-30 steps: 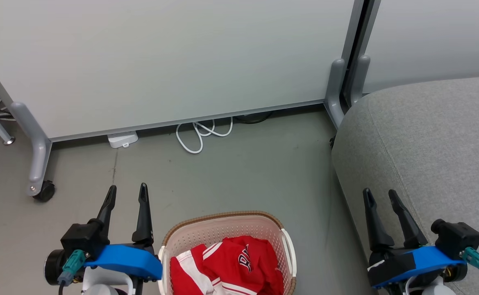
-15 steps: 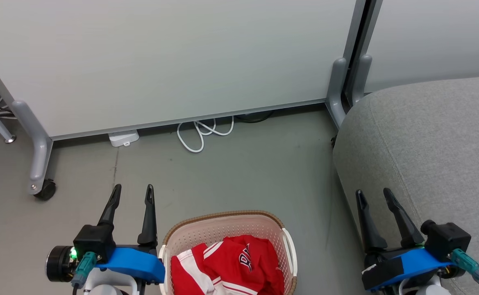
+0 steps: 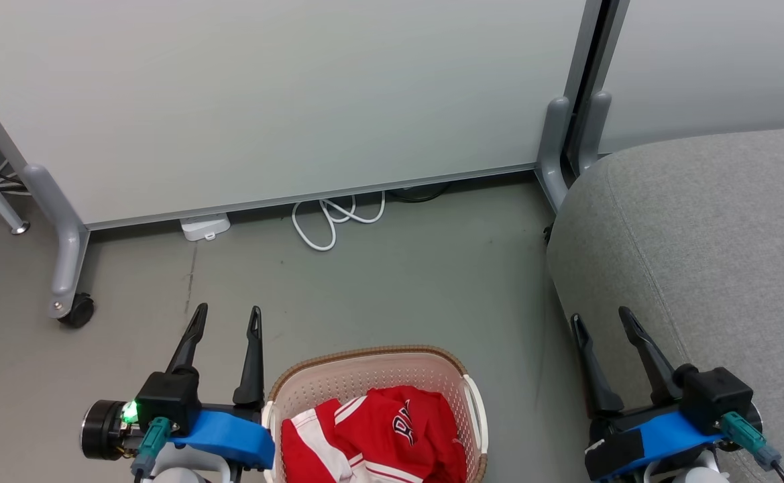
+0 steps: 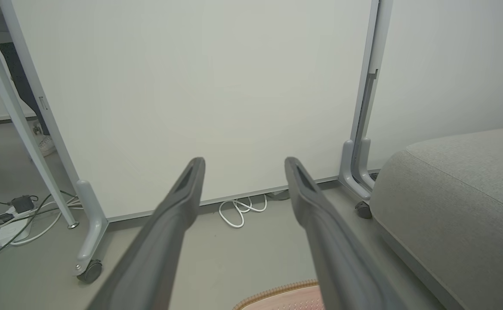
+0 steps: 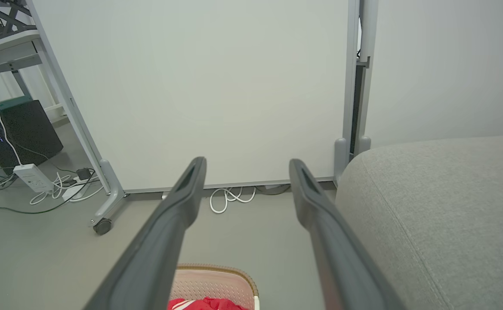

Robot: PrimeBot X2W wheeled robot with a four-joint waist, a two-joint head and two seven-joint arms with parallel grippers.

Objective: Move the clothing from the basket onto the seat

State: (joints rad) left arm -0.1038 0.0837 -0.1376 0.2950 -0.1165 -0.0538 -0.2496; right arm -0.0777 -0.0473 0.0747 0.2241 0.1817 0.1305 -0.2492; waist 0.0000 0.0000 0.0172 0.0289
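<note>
- The seat (image 3: 700, 235) is seen at the floor's right edge, with no garment on its visible part.
- The basket (image 3: 365, 353) is set at the floor's near edge, left of the seat.
- The clothing (image 3: 378, 436) is heaped inside the basket. It is judged light, soft and limp, and best pinched at a raised fold.
- The left gripper (image 3: 227, 310) and right gripper (image 3: 599, 314) are held either side of the basket, jaws spread wide and nothing gripped.

clothing (image 3: 373, 439) in basket (image 3: 365, 353), seat (image 3: 713, 228) to its right, partition (image 3: 264, 100) behind
</note>
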